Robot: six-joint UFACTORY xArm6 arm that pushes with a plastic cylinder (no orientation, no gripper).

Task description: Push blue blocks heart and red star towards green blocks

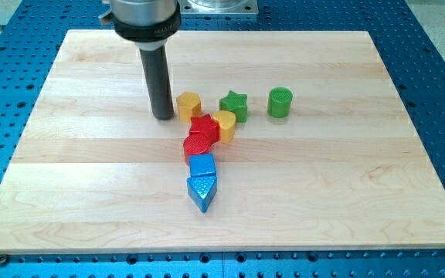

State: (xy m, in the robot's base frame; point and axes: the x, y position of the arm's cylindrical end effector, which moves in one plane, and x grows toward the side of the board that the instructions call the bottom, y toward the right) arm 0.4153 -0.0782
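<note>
Board: a pale wooden board [91,177] of glued planks lies on a blue perforated metal table [439,46], and the blocks sit around the board's middle, the blue ones below it.

Rod: the straight dark rod [159,77] comes down from a grey-and-black mount at the view's top; it has no jaws to spread or press together, and it pinches nothing.

My tip: the robot's tip [163,116] rests on the wood just to the view's left of the yellow hexagonal block [188,103], very near it (whether the two touch cannot be told).

Red star block: the red star block [205,127] lies below and to the right of the yellow hexagonal block, pressed against the yellow heart-like block [225,123] on its right.

Red round block: the red ribbed round block [195,145] sits just under the star, touching it.

Blue blocks: the blue square-topped block [202,164] lies directly below the red round one, and the blue pointed block [201,191] (heart or wedge, hard to tell) is against its lower edge, point toward the view's bottom.

Green blocks: the green star block [234,105] stands up and to the right of the red star, close to the yellow heart-like block; the green cylinder block [280,102] stands apart to its right.
</note>
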